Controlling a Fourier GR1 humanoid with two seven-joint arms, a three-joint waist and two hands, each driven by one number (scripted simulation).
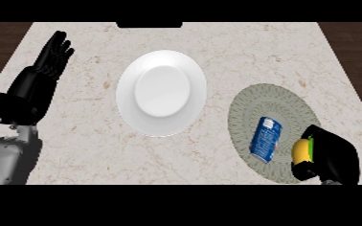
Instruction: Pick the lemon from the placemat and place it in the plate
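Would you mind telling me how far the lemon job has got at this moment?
Done: the right hand has reached the lemon on the placemat, beside the blue can. In hand: its fingers appear curled round the lemon, not visibly lifted. Left: carrying it to the white plate, which holds nothing. The left hand rests open at left.
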